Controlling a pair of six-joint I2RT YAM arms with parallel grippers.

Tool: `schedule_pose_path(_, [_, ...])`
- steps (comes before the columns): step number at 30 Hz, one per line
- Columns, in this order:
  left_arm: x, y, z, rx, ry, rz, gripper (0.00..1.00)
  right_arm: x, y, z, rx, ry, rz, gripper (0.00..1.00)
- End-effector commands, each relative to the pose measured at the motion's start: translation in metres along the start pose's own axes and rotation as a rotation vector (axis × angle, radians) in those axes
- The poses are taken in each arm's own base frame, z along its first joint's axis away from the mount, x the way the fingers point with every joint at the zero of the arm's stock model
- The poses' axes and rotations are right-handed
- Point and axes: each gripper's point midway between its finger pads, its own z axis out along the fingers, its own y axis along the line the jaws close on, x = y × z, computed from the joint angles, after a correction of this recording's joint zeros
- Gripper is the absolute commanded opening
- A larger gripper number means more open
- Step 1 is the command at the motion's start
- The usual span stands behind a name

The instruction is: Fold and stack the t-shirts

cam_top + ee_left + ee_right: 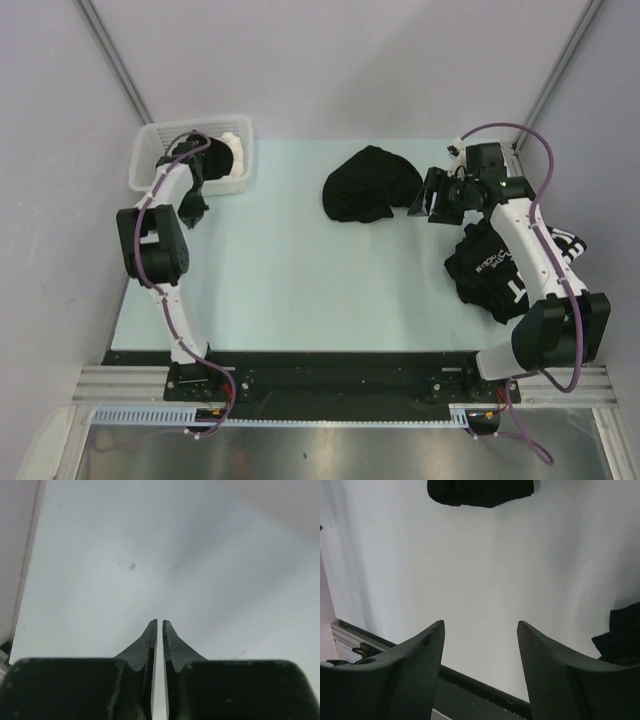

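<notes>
A crumpled black t-shirt lies in a heap at the middle back of the table; its edge also shows at the top of the right wrist view. A second black t-shirt with white lettering lies bunched at the right under my right arm; a corner of it shows in the right wrist view. My right gripper is open and empty, just right of the crumpled shirt and not touching it. My left gripper is shut and empty, over bare table in front of the basket.
A white slotted plastic basket stands at the back left corner with something white inside. Grey walls close in the back and both sides. The table's dark front edge shows below the right fingers.
</notes>
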Motion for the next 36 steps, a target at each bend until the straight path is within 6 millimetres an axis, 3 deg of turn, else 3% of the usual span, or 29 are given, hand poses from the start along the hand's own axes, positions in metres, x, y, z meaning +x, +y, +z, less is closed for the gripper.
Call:
schedule_pose_path(1, [-0.020,0.003,-0.078,0.216,-0.163,-0.038,0.13,-0.024,0.009,0.018,-0.013,-0.070,-0.029,0.66])
schedule_pose_path(3, [-0.005,-0.009,-0.089,0.329,-0.140,-0.008,0.15,-0.025,0.010,0.029,-0.008,-0.072,-0.044,0.67])
schedule_pose_path(4, [-0.007,-0.009,-0.108,0.381,-0.180,-0.020,0.16,-0.025,0.009,0.038,-0.003,-0.059,-0.043,0.67])
schedule_pose_path(5, [0.004,-0.011,-0.109,0.415,-0.164,-0.011,0.18,-0.028,0.008,0.045,0.005,-0.069,-0.054,0.67])
schedule_pose_path(7, [0.010,-0.023,-0.130,0.536,-0.180,-0.010,0.23,-0.024,0.008,0.063,0.011,-0.048,-0.073,0.67])
schedule_pose_path(10, [0.029,-0.042,-0.176,0.774,-0.205,-0.005,0.26,-0.024,0.007,0.086,0.022,-0.040,-0.096,0.67])
schedule_pose_path(16, [0.062,-0.050,-0.273,1.148,-0.331,0.011,0.25,-0.023,0.000,0.121,0.046,-0.036,-0.153,0.67])
schedule_pose_path(18, [0.074,-0.050,-0.285,1.179,-0.337,0.045,0.24,-0.021,-0.004,0.133,0.048,-0.026,-0.175,0.67])
schedule_pose_path(19, [0.082,-0.050,-0.280,1.180,-0.322,0.043,0.24,-0.024,-0.004,0.136,0.043,-0.032,-0.180,0.68])
schedule_pose_path(20, [0.090,-0.050,-0.296,1.220,-0.362,0.067,0.25,-0.025,-0.005,0.140,0.040,-0.031,-0.185,0.67])
schedule_pose_path(22, [0.103,-0.049,-0.296,1.248,-0.355,0.045,0.26,-0.030,-0.006,0.141,0.040,-0.040,-0.219,0.67])
schedule_pose_path(24, [0.108,-0.042,-0.314,1.311,-0.421,0.039,0.29,-0.039,-0.006,0.143,0.047,-0.051,-0.234,0.67])
schedule_pose_path(27, [0.123,-0.036,-0.326,1.368,-0.447,0.036,0.35,-0.048,-0.014,0.150,0.026,-0.054,-0.179,0.67])
schedule_pose_path(36, [0.160,-0.012,-0.340,1.398,-0.462,0.075,0.36,-0.054,-0.025,0.181,0.023,-0.072,-0.186,0.66])
